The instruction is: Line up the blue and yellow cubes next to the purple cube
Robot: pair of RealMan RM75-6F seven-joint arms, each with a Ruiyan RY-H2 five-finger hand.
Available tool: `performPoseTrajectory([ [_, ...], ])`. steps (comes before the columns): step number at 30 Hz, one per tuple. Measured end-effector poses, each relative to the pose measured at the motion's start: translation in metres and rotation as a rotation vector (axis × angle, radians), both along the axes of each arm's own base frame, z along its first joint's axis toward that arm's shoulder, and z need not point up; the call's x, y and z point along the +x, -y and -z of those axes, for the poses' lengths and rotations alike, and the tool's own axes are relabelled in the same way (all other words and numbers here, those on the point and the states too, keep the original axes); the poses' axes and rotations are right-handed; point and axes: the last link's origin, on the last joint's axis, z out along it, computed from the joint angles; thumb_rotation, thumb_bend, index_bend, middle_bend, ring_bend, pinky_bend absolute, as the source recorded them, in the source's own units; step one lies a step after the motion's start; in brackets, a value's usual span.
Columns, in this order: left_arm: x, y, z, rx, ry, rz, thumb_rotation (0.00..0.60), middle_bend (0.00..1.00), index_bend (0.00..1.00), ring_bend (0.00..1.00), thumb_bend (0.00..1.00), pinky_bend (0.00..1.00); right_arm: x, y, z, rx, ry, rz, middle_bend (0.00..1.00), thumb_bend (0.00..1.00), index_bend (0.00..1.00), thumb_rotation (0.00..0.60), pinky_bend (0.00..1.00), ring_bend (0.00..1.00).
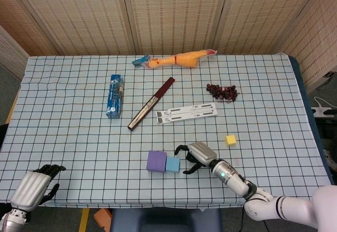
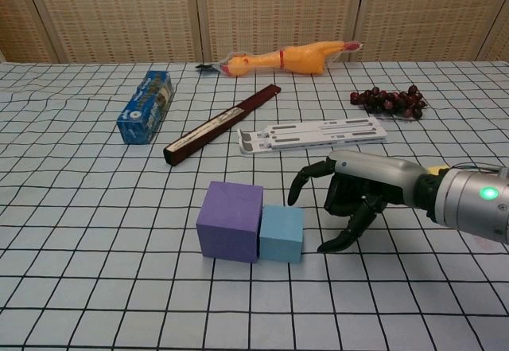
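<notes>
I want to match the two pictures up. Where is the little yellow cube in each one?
Head view: the yellow cube sits on the checked cloth, right of centre, beyond the right hand and apart from it.
Chest view: I cannot see it clearly; the right hand and forearm cover the spot where it would be.
Shared landmark: the purple cube with the blue cube touching its side.

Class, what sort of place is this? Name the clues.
Probably a robot test room: a table under a grid cloth, woven screens behind it, and odd props such as a rubber chicken and foam cubes.
</notes>
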Motion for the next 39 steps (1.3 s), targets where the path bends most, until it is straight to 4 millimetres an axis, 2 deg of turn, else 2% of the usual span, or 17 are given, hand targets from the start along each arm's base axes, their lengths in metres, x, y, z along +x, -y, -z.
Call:
performPoseTrajectory([
  [4,0.0,0.0,0.0,0.0,-0.001,0.002,0.6,0.34,0.31,0.31,0.44,0.59,-0.003,-0.001,-0.005,-0.085,-0.051,-0.054,0.98,0.22,0.41,0.6,1.0,0.89],
  [8,0.001,0.0,0.001,-0.002,-0.004,0.004,0.6,0.34,0.31,0.31,0.44,0.59,-0.005,-0.006,-0.008,-0.172,-0.142,-0.114,0.98,0.36,0.45,0.6,1.0,0.9],
  [13,0.001,0.0,0.001,-0.001,-0.004,0.004,0.6,0.34,0.31,0.31,0.44,0.59,-0.002,-0.017,-0.009,-0.095,-0.183,-0.079,0.98,0.49,0.5,0.6,1.0,0.9],
  [18,0.001,0.0,0.001,-0.002,-0.005,0.003,0.6,0.34,0.31,0.31,0.44,0.59,0.0,-0.027,-0.009,0.032,-0.151,0.001,0.98,0.51,0.52,0.6,1.0,0.9],
  [39,0.001,0.0,0.001,-0.002,-0.001,0.007,0.6,0.34,0.32,0.31,0.43,0.59,-0.001,-0.027,0.007,0.084,-0.094,-0.013,0.99,0.51,0.5,0.6,1.0,0.9],
])
